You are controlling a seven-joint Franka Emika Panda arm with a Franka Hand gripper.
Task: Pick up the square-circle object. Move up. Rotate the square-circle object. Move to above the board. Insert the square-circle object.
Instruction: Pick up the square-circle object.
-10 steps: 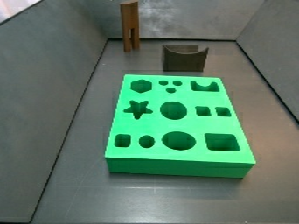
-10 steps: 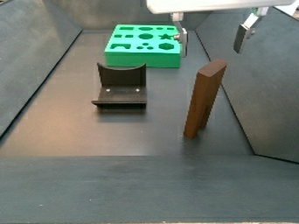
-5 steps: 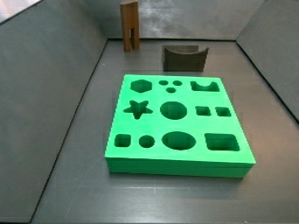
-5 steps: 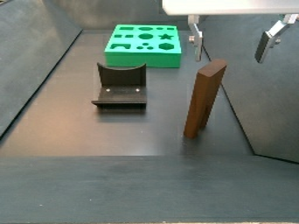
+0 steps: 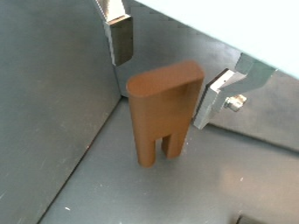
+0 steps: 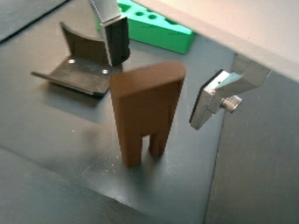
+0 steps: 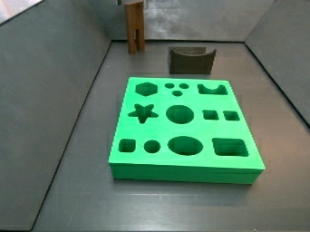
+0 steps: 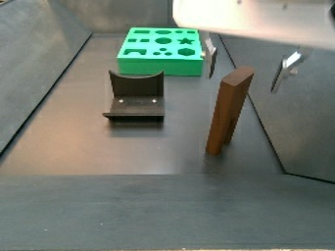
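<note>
The square-circle object [image 8: 229, 110] is a tall brown slab. It stands upright on the dark floor with its two prongs down, as both wrist views show [image 5: 162, 109] [image 6: 145, 112]. In a side view it stands at the far back [image 7: 133, 27]. My gripper [image 8: 249, 61] is open, with one finger [image 5: 119, 37] on each side of the block's rounded top [image 6: 212, 96]. Neither finger is pressed on it. The green board [image 7: 188, 127] lies flat apart from the block and also shows in a side view [image 8: 164, 49] and a wrist view [image 6: 158, 26].
A squat dark grey block with a scooped top [image 8: 133, 96] [image 7: 190, 60] sits between the brown block and the board [image 6: 76, 66]. Grey walls enclose the floor, and one wall [image 8: 308, 108] stands close beside the brown block.
My gripper has only moved and turned a little over the brown block, and its open fingers straddle the block's top. The block, the board and the grey block have not moved.
</note>
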